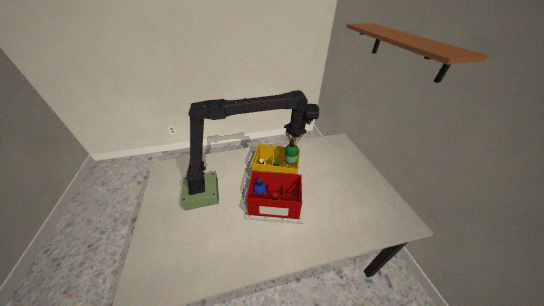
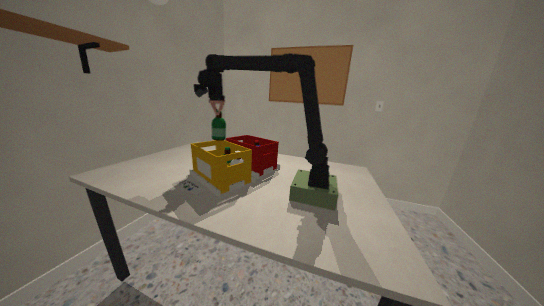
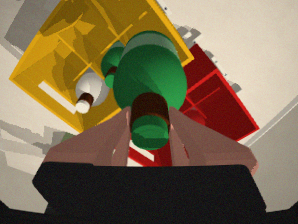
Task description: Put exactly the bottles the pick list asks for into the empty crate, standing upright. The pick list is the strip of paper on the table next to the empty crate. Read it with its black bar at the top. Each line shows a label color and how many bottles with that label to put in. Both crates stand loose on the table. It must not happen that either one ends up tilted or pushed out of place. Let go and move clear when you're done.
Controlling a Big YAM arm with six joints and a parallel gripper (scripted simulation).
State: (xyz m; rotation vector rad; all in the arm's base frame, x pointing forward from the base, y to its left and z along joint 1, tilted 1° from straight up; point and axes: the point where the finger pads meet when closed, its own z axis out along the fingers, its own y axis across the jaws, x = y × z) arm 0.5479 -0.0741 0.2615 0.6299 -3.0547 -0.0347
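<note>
My gripper is shut on the neck of a green bottle with a pale green label. The bottle hangs upright above the yellow crate. Inside that crate stand a white-capped bottle and another green bottle. The red crate holds a blue bottle and a red-capped bottle. The pick list lies beside the yellow crate; its lines are too small to read.
The two crates stand close together on the table. The green arm base stands to one side of them. A wooden shelf is on the wall, well above the table.
</note>
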